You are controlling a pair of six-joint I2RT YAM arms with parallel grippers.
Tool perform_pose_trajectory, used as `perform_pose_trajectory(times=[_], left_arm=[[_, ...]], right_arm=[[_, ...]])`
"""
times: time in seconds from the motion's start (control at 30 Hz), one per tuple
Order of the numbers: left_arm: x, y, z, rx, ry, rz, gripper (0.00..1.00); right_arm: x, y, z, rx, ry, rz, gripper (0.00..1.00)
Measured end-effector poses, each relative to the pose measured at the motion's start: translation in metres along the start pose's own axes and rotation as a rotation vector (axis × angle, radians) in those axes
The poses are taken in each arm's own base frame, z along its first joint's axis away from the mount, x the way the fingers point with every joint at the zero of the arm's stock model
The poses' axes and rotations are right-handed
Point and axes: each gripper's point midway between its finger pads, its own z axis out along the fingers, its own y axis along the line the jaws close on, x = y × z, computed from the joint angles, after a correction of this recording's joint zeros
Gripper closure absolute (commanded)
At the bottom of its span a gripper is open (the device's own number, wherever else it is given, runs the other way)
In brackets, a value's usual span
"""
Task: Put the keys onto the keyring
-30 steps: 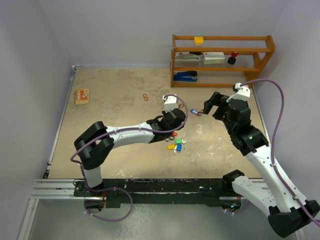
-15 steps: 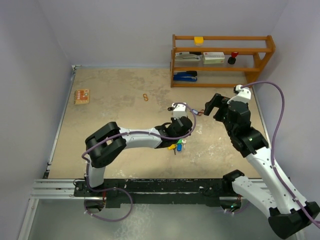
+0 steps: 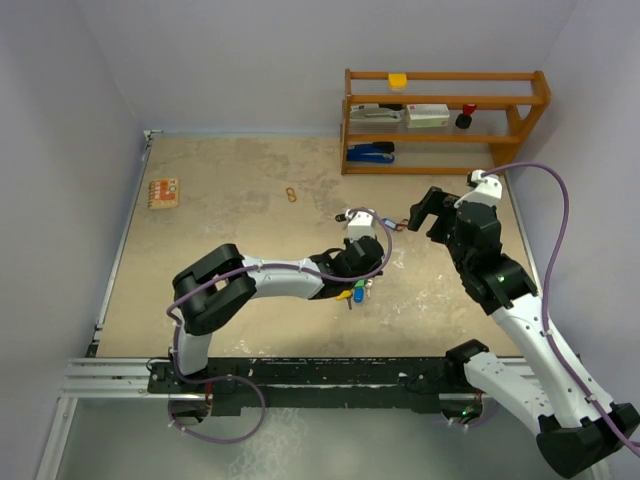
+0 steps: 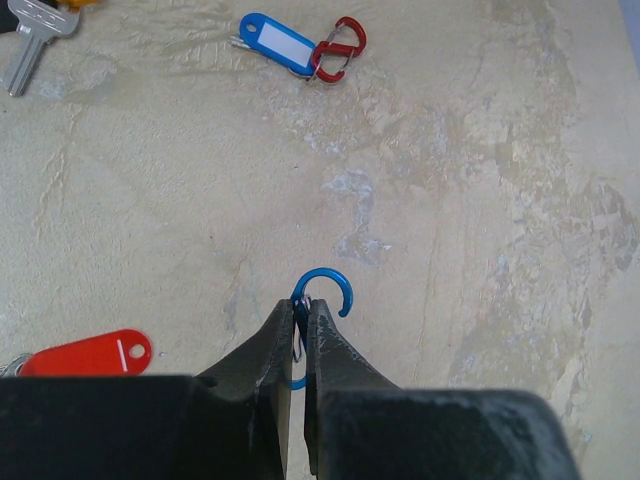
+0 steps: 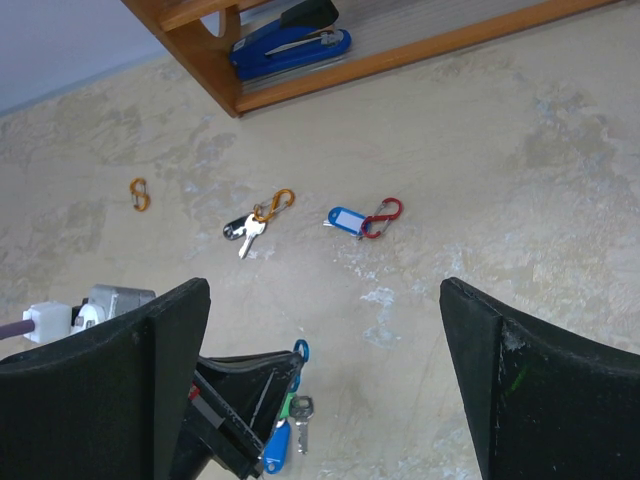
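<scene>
The left gripper [image 4: 300, 312] is pinching the blue keyring [image 4: 338, 284] and has just been swinging nearer, so the keys [image 3: 350, 294] are now lying just beneath it, likely ready for threading; the right gripper [image 3: 420, 212] is waiting beyond, spread wide, holding nothing

The table [image 4: 480, 150] is matt and faintly rough. At its one o'clock, the shelf [image 3: 450, 75] is varnished wood. The blue hook [image 4: 330, 284] is glossy metal, the red tag [image 4: 85, 352] smooth plastic, the key [image 4: 22, 52] bare metal, the left gripper [image 4: 300, 315] matt black.
</scene>
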Motion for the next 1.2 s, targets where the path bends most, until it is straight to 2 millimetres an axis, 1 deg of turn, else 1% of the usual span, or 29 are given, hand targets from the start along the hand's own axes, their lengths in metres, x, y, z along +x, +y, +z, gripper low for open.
perform_pose_trajectory(times=[0.33,0.53,0.87,1.2], left_arm=[[0.018,0.009,0.009,-0.016,0.020,0.006,1.00],[0.021,0.006,0.006,-0.029,0.003,0.017,1.00],[0.032,0.011,0.006,-0.070,-0.008,0.039,1.00],[0.032,0.012,0.005,-0.073,-0.006,0.052,1.00]], right_arm=[[0.002,-0.001,0.000,0.002,0.003,-0.002,0.00],[0.002,-0.001,0.001,0.002,0.003,-0.002,0.00],[0.002,-0.001,0.001,0.003,0.003,-0.002,0.00],[0.001,-0.002,0.001,0.009,0.000,-0.002,0.00]])
